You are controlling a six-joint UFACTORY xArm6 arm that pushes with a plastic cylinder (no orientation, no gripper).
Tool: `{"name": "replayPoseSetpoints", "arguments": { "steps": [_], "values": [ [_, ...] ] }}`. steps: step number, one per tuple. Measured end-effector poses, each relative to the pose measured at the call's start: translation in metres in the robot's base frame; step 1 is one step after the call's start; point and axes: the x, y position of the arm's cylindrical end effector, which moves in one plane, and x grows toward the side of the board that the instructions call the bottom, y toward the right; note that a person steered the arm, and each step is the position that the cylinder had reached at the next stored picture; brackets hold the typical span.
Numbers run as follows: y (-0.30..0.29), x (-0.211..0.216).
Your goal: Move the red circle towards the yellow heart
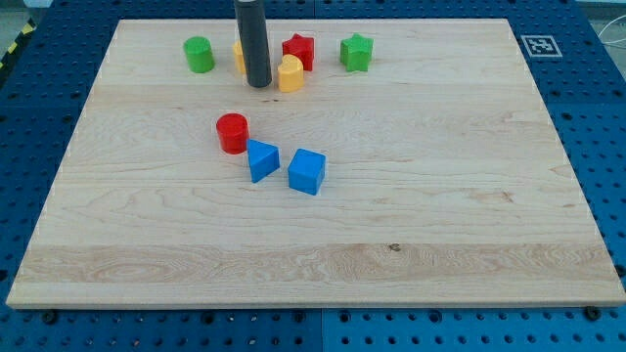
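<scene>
One wooden desk [440, 215] fills most of the frame. My dark rod stands at upper centre, my tip [259, 85] resting just left of the yellow heart [290, 74], with another yellow block [238, 57] partly hidden behind the rod. There is no claw to report. A blue cube [306, 171] and blue triangle [261, 159] sit mid-frame; the red circle [233, 133] touches the triangle's upper left, well below the heart. Along the top lie a green cylinder [199, 55], red star [299, 51] and green star [356, 52].

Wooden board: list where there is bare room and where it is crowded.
Free: everything below the blue cube to the view's bottom, and the view's right of the green star. Crowded: the top row around my tip and the yellow heart.
</scene>
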Motion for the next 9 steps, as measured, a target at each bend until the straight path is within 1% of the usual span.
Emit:
{"name": "replayPoseSetpoints", "arguments": {
  "steps": [2,4,5,6,7,8,9],
  "values": [
    [0.042,-0.001],
    [0.043,0.003],
    [0.001,0.021],
    [-0.061,0.036],
    [-0.068,0.106],
    [-0.05,0.135],
    [-0.037,0.125]
  ]
}}
